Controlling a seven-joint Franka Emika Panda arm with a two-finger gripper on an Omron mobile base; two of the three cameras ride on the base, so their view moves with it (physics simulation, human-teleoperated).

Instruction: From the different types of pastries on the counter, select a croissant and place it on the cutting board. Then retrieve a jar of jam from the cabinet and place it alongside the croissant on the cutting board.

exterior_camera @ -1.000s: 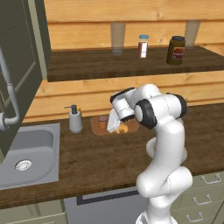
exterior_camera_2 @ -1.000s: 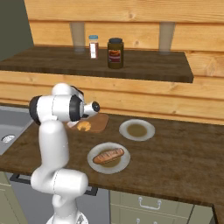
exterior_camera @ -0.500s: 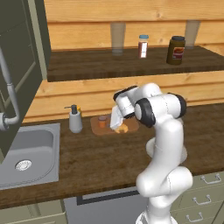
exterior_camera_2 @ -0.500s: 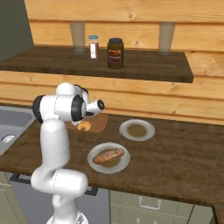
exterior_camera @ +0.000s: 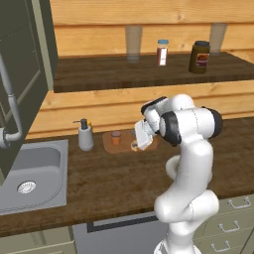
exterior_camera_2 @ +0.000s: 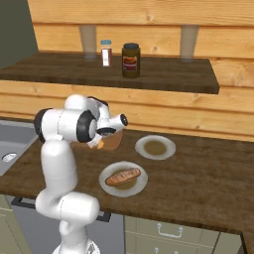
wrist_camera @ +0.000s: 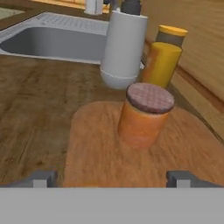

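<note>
The short orange jar of jam with its brownish top stands upright on the wooden cutting board, close in front of my gripper. My gripper is open and its fingertips are spread wide with nothing between them. From the left base view the jar of jam sits on the left half of the cutting board, and my gripper hovers just to its right. A golden bit of the croissant shows under my hand; the rest is hidden.
A white soap dispenser and a yellow bottle stand just left of the board, beside the sink. The cabinet door hangs open at left. A plate with the bread roll and a second plate lie to the right.
My hand has drawn back to the right and slightly up from the board's left half. The jar of jam now stands uncovered and on its own.
</note>
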